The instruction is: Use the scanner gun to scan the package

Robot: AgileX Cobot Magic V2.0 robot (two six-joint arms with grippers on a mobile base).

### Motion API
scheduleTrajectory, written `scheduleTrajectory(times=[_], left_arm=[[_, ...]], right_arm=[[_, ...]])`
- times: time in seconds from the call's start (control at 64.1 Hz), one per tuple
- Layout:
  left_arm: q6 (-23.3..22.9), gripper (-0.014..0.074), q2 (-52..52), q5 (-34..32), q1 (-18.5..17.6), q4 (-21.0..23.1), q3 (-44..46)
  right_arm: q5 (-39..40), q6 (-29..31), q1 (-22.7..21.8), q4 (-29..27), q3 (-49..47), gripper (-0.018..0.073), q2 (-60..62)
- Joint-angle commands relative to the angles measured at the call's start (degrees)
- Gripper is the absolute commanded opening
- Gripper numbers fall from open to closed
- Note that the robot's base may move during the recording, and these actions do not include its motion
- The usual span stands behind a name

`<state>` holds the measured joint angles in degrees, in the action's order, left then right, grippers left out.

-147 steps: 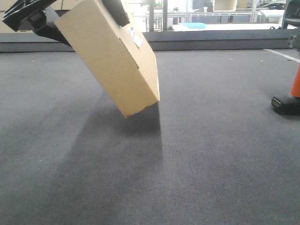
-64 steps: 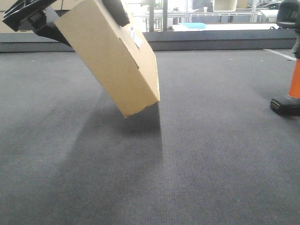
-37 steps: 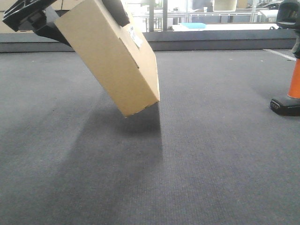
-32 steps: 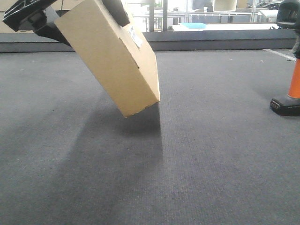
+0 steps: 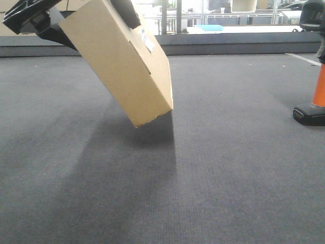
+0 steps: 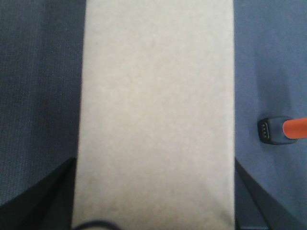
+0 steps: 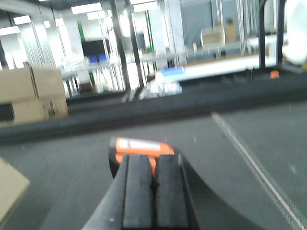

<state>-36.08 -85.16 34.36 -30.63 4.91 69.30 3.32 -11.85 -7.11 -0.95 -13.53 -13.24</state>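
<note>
Two holds in place: left fingers (image 5: 124, 10) pinch tilted box (image 5: 122, 66), right fingers (image 7: 139, 191) pinch scanner (image 5: 320, 86). Next, aim it at label (image 5: 147, 39).

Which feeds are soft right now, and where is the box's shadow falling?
Front view: sharp; the package throws a broad soft shadow toward the camera over the carpet. Left wrist view: package fills the frame, pale and textureless; scanner gun at right edge is clearer. Right wrist view: blurred throughout, bright areas blown out.
</note>
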Motion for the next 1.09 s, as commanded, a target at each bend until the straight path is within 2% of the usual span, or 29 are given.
scheduleTrajectory(times=[0.0, 0.39, 0.468, 0.531, 0.671, 0.78, 0.905, 1.03, 1.077], left_arm=[[0.1, -0.0111, 0.2, -1.3, -0.4, -0.2, 0.4], [0.1, -0.0111, 0.2, -1.3, -0.4, -0.7, 0.4], [0.1, -0.0111, 0.2, 0.6, -0.4, -1.3, 0.4], [0.1, -0.0111, 0.4, 2.6, 0.7, -3.1, 0.5], [0.1, -0.0111, 1.8, 5.7, 4.2, -3.4, 0.7], [0.4, -0.0111, 4.0, 8.9, 6.9, -7.2, 0.7], [7.0, -0.0111, 7.6, 14.2, 9.5, -12.8, 0.7], [19.0, -0.0111, 11.0, 15.8, 11.6, -15.4, 0.7], [21.7, -0.0111, 11.9, 16.9, 12.7, -16.3, 0.7]], right_arm=[[0.6, 0.5, -0.2, -0.3, -0.1, -0.0168, 2.6], [0.1, 0.5, -0.2, -0.3, -0.1, -0.0168, 3.3], [0.1, 0.5, -0.2, -0.3, -0.1, -0.0169, 3.3], [0.1, 0.5, -0.2, -0.3, -0.1, -0.0169, 3.3], [0.1, 0.5, -0.2, -0.3, -0.1, -0.0169, 3.3], [0.1, 0.5, -0.2, -0.3, -0.1, -0.0169, 3.3], [0.1, 0.5, -0.2, -0.3, -0.1, -0.0169, 3.3], [0.1, 0.5, -0.2, -0.3, -0.1, -0.0169, 3.3], [0.1, 0.5, -0.2, -0.3, -0.1, -0.0169, 3.3]])
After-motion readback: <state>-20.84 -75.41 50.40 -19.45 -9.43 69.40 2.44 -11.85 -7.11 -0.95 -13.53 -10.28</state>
